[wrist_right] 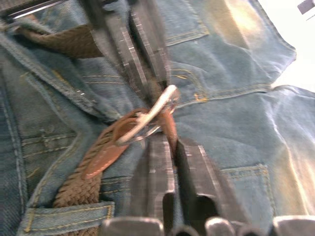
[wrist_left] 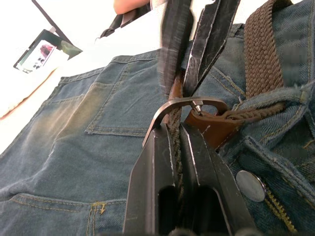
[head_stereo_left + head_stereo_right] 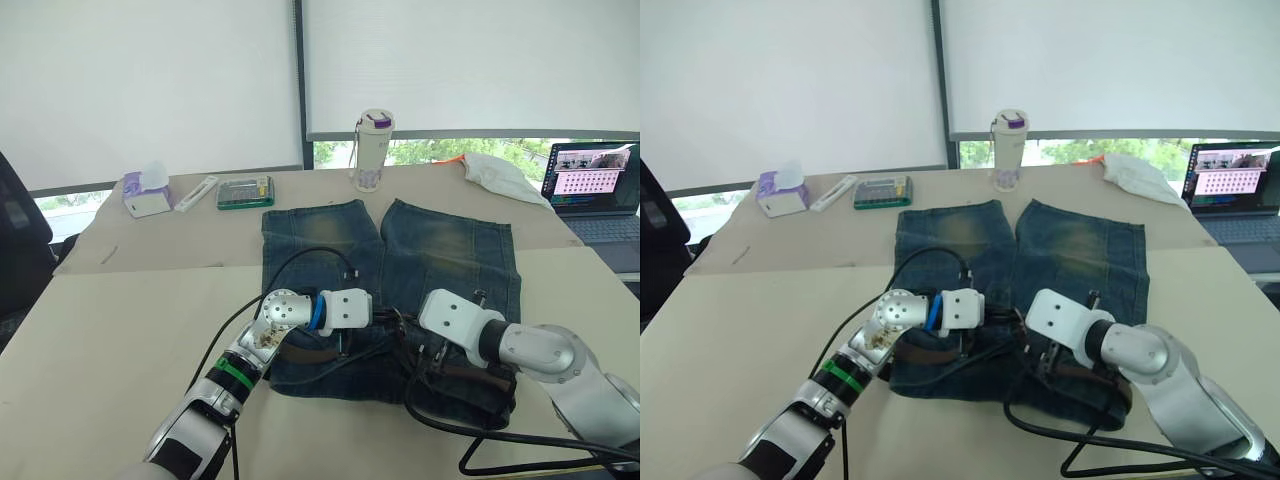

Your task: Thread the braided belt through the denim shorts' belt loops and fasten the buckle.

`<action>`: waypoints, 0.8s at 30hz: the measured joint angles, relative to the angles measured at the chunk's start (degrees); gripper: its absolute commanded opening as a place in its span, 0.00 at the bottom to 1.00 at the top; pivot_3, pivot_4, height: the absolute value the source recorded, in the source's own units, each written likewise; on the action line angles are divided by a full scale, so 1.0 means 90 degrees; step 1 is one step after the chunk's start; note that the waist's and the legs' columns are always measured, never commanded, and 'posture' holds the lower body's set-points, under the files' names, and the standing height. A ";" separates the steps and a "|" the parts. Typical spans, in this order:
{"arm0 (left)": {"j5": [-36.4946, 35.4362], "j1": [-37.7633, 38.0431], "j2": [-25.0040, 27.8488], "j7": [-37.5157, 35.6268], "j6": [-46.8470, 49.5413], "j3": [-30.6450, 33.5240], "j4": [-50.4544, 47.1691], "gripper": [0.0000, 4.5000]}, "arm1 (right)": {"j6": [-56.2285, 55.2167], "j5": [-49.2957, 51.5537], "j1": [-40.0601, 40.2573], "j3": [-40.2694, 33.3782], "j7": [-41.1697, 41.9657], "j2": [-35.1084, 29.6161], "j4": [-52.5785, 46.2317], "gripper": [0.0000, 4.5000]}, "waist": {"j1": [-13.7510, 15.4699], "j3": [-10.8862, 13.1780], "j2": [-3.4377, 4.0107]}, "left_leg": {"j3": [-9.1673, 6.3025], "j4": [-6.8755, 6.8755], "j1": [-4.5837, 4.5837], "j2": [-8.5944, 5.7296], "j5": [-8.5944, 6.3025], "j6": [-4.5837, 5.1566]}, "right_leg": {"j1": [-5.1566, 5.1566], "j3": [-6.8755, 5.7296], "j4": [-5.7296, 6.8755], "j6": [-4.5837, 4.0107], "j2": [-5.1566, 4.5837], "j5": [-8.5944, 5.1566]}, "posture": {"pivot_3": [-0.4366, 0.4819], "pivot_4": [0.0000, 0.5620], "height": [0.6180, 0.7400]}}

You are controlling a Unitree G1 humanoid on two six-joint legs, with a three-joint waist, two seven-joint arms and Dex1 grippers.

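Lying along the waistband of the shorts (image 3: 440, 250), the belt (image 2: 261, 49) is passed under a loop (image 2: 275, 98), and its buckle (image 2: 184, 105) sits at the middle of the waist, beside the button (image 2: 250, 185). The strap is pinched just behind the buckle by the left gripper (image 2: 176, 135), its fingers nearly closed. From the opposite side, the right gripper (image 1: 171, 147) is closed to a narrow gap on the belt at the buckle. The shorts are spread on the table (image 3: 120, 330), legs pointing away. Farther back stand a bottle (image 3: 372, 150) and a laptop (image 3: 595, 190).
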 measured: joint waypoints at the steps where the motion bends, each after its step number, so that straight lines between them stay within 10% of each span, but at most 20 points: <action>1: -0.0001 0.0016 0.0017 0.0000 0.0023 0.0001 -0.0042 0.00 | -0.0058 -0.0048 -0.0023 0.0028 0.0036 0.0000 0.0023 0.00 | 0.0002 0.0000 0.0000 | -0.0001 0.0000 0.0000 0.0001 0.0000 0.0000 | 0.0000 -0.0001 0.0000 0.0000 0.0001 0.0000 | 0.48 0.27 1.00; 3: -0.0039 0.0024 0.0065 -0.0048 0.0121 0.0002 -0.0095 0.00 | -0.0139 -0.0107 -0.0028 0.0053 0.0072 0.0010 0.0058 0.00 | 0.0006 -0.0002 0.0003 | -0.0001 0.0000 0.0000 0.0000 0.0000 0.0000 | 0.0000 -0.0001 0.0000 0.0000 0.0000 0.0000 | 0.48 0.27 1.00; 10: -0.1501 0.0177 0.0457 -0.0839 0.2181 0.0549 -0.1224 0.51 | -0.0209 -0.0244 0.0255 -0.0058 0.0124 0.0022 0.0002 0.00 | -0.0025 -0.0008 0.0014 | -0.0005 0.0000 -0.0001 0.0003 0.0000 0.0000 | -0.0004 -0.0001 0.0011 0.0000 0.0003 0.0000 | 0.48 0.27 1.00; 16: -0.2363 -0.0134 0.0966 -0.1238 0.3920 0.1050 -0.1682 0.51 | -0.0199 -0.0317 0.0719 -0.0699 0.0216 -0.0243 -0.0460 0.00 | -0.0022 -0.0010 0.0016 | -0.0012 0.0002 0.0000 -0.0003 0.0000 0.0000 | 0.0004 -0.0010 0.0008 0.0000 0.0004 0.0000 | 0.48 0.27 1.00; 24: -0.1955 -0.1367 -0.0047 -0.0691 0.4552 0.0476 -0.1573 0.51 | -0.0120 -0.0409 0.0656 -0.1424 0.0510 -0.0904 -0.0872 0.00 | 0.0078 0.0007 -0.0012 | 0.0003 0.0006 -0.0002 -0.0002 -0.0002 0.0004 | 0.0011 -0.0003 -0.0003 0.0000 0.0002 0.0000 | 0.48 0.27 1.00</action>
